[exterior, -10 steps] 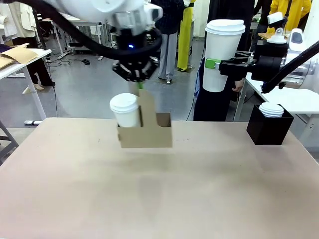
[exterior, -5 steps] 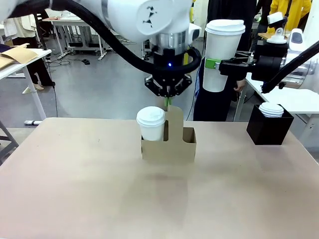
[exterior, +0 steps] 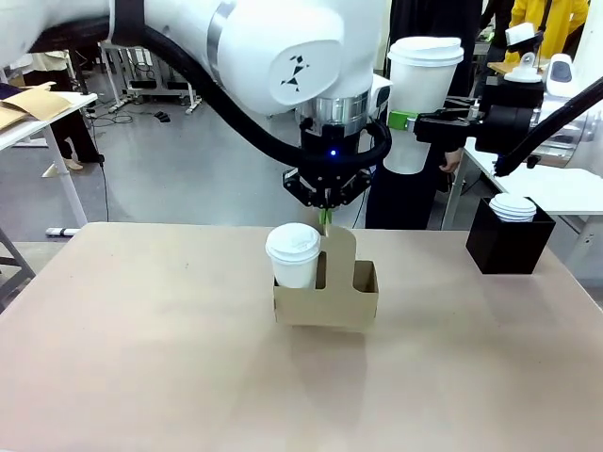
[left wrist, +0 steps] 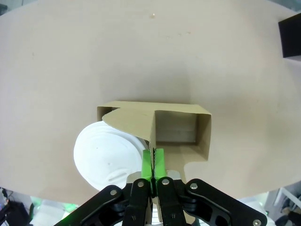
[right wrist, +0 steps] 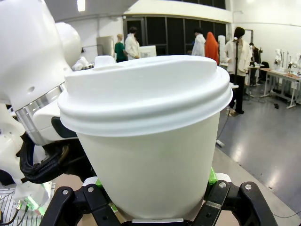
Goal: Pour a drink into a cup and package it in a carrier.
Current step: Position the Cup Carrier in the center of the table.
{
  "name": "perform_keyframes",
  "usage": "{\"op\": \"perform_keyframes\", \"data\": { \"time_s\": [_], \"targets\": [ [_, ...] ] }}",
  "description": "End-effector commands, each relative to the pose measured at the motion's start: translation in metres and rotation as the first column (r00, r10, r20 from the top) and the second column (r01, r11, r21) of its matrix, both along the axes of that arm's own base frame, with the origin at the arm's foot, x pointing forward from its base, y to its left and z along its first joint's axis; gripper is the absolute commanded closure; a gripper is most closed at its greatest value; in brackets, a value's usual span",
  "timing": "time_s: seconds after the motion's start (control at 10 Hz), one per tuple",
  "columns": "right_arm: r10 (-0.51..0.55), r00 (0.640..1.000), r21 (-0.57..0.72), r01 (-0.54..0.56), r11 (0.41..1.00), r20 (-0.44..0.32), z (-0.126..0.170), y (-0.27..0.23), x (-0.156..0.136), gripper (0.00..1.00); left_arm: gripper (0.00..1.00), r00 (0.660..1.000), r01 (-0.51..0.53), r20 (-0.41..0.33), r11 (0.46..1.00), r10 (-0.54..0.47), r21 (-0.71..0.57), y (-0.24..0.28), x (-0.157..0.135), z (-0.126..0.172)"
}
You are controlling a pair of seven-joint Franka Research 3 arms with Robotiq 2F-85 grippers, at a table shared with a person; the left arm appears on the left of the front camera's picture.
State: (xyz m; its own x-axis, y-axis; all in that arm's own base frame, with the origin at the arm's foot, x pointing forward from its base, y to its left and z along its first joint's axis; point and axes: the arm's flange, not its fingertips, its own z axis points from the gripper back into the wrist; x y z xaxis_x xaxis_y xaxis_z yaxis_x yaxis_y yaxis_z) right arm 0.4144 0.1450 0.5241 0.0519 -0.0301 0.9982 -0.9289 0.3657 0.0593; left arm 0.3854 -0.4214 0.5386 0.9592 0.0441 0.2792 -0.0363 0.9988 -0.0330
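Note:
The brown cardboard carrier (exterior: 325, 299) hangs low over the table's middle, and whether it touches the tabletop I cannot tell. My left gripper (exterior: 325, 219) is shut on its tall handle tab from above. In the left wrist view the green pads (left wrist: 146, 162) pinch the tab, with the carrier (left wrist: 174, 109) below. A short white lidded cup (exterior: 294, 254) (left wrist: 106, 153) sits in its left slot, and the right slot is empty. My right gripper (exterior: 407, 121) is shut on the tall white cup (exterior: 421, 89) (right wrist: 146, 141), lidded and held upright high at the right. The drink is out of view.
A black box of white lids (exterior: 509, 240) stands at the table's far right. The tan tabletop (exterior: 141, 358) is bare to the left and in front. A person stands behind the far edge, near the held cup.
My left arm has carried the carrier, with the short cup in it, from left of centre to the right and lower. The right arm and its cup have not moved.

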Motion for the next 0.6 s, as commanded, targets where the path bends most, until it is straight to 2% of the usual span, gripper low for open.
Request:
{"op": "perform_keyframes", "data": {
  "time_s": [0.0, 0.5],
  "targets": [
    [-0.020, 1.000, 0.006, 0.020, 1.000, 0.022, 0.002, 0.003, 0.001, 0.20, 0.98, 1.000, -0.001, 0.005, 0.999, 0.001, -0.043, 0.024, -0.013, -0.015],
    [-0.020, 1.000, 0.006, 0.020, 1.000, 0.022, 0.002, 0.003, 0.001, 0.20, 0.98, 0.998, -0.002, -0.063, 0.999, -0.001, -0.049, 0.027, -0.009, -0.041]
  ]
}}
